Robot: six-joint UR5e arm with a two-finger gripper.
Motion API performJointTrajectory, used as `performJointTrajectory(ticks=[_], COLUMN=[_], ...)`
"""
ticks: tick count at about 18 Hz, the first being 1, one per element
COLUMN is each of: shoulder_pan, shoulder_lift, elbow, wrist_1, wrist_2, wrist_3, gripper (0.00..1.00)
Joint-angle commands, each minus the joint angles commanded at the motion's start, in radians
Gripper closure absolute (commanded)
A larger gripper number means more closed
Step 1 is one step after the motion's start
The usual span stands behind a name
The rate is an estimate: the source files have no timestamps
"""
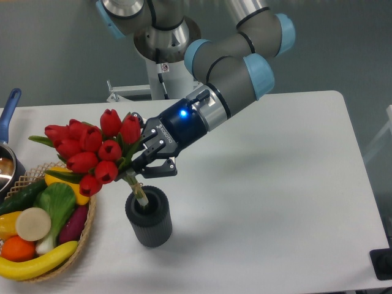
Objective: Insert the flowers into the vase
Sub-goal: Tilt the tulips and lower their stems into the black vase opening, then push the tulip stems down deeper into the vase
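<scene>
One tool (146,164) grips the flowers (92,150), stems dipped inside the vase (149,216) rim, basket (86,229) close left.

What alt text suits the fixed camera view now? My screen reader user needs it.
The gripper holds the flowers tilted left, stem ends just inside the vase on the table. A wicker basket of produce sits at left.
</scene>
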Motion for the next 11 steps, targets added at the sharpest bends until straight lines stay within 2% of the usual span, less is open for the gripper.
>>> performJointTrajectory(ticks=[7,11], shoulder_pan=[0.011,0.017], shoulder_lift=[-0.071,-0.091], elbow=[-0.018,-0.029], wrist_1=[0.002,0.002], wrist_2=[0.0,0.0], wrist_3=[0.002,0.02], gripper=[0.7,0.7])
